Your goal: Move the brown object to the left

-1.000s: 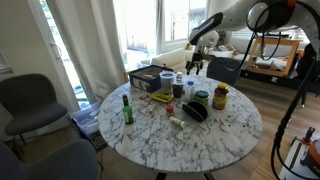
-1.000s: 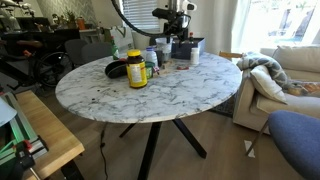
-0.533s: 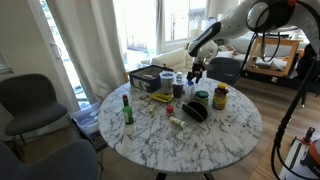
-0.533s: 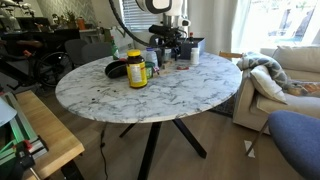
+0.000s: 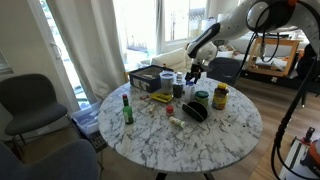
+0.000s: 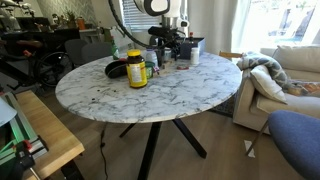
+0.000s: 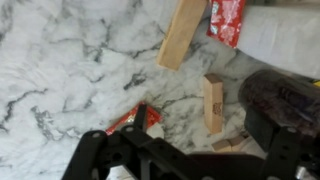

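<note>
In an exterior view, we see the arm (image 5: 215,35) reach in from the right over a round marble table (image 5: 150,135). Its gripper (image 5: 193,72) hangs above the clutter at the far side. From here the fingers are too small and dark for us to judge. A green bottle (image 5: 127,108) stands apart near the left edge and a yellow jar (image 5: 220,96) stands toward the right. We cannot pick the brown block out among the crowded things.

In an exterior view from another side, the gripper (image 6: 166,45) merges with the dark things around it. The jar (image 6: 136,70) and a black lump (image 6: 117,69) stand to the left and do not mask what lies beneath, but the things there are too small for us to pick out the block.

In the wrist view, the gripper (image 7: 190,160) fills the bottom edge, black and partly cut off. Its fingers (image 7: 92,158) look spread wide with nothing between them. The brown block (image 7: 213,102) rests on the marble right of centre, just above the gripper. It is close beside a dark round container (image 7: 280,95) that the right edge cuts off, and we cannot tell whether the two touch. A paler plank (image 7: 183,33) lies tilted higher up, its top end out of frame. Next to it is a red packet (image 7: 226,20), also cut off. A red wrapper (image 7: 135,118) is half hidden behind the gripper. The picture is blurred and no label can be read.
</note>
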You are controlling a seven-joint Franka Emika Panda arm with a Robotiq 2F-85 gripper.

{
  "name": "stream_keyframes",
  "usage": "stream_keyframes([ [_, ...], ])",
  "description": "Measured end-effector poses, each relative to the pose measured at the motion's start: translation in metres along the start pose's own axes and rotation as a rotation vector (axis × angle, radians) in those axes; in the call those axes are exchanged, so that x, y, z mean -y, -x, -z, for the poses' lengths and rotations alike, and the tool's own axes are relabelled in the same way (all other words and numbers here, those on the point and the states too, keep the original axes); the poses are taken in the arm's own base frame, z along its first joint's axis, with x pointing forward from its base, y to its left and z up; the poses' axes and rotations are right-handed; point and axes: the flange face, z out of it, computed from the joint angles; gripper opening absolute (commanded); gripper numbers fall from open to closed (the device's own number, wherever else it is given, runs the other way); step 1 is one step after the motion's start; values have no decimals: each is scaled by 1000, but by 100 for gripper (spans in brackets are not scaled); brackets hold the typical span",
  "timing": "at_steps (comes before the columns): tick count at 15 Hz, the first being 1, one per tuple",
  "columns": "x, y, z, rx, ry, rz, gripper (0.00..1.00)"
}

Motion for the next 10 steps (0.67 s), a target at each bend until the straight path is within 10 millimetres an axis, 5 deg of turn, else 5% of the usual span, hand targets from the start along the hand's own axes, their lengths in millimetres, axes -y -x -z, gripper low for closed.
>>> stream_keyframes([
  [5,20,-6,-6,-73,5,15,100],
  [10,18,-4,-8,-81,0,7,100],
])
